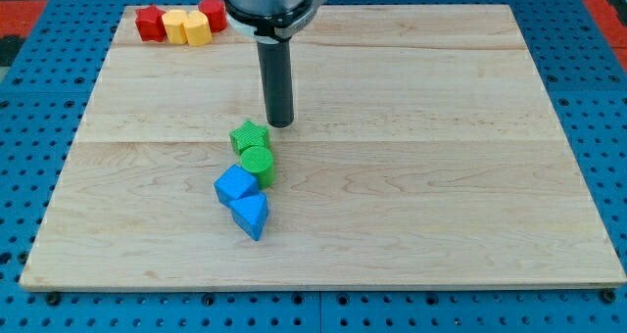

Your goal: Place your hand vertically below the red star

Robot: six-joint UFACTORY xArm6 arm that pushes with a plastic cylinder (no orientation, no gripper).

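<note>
The red star (150, 23) lies at the board's top left corner, at the left end of a row of blocks. To its right are a yellow block (175, 25), a yellow hexagon (198, 28) and a red cylinder (213, 14). My tip (280, 124) rests on the board near the middle, far to the right of and below the red star. It is just up and right of the green star (250, 136).
A green cylinder (258, 164) sits right below the green star. A blue cube (235, 185) and a blue triangular block (251, 214) lie below that. The wooden board (441, 176) rests on a blue pegboard table.
</note>
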